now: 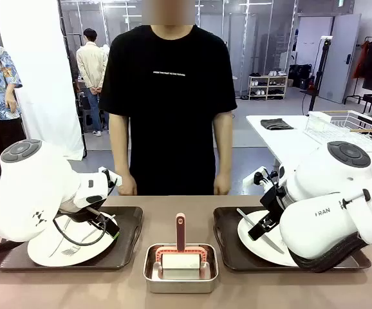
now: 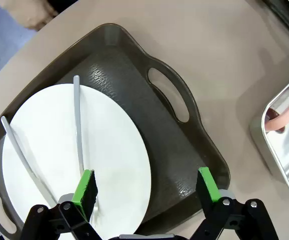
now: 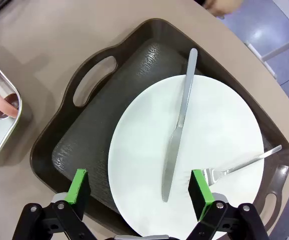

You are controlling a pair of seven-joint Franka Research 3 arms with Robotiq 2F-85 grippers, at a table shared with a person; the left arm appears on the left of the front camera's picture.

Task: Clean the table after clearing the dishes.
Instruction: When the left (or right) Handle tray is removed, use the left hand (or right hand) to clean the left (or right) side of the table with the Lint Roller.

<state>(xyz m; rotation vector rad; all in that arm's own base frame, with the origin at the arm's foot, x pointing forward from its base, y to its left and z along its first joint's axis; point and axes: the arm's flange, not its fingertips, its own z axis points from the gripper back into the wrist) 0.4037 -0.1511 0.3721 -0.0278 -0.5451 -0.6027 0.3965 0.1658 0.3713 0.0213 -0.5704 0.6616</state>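
Over the left tray (image 2: 184, 150) the left gripper (image 2: 147, 185) hangs, jaws spread wide and empty, with the left plate (image 2: 109, 140) edge and bare tray floor between them. Past the tray's handle the tan table (image 1: 167, 212) lies open up to a steel pan (image 1: 150, 273) at mid-table. Farther right, the right gripper (image 3: 139, 192) is spread above the right tray (image 3: 99, 125), its jaws straddling the right plate (image 3: 219, 130), a knife (image 3: 177, 135) between them and a fork (image 3: 244, 162) beside one finger. A person (image 1: 170, 96) stands at the far edge.
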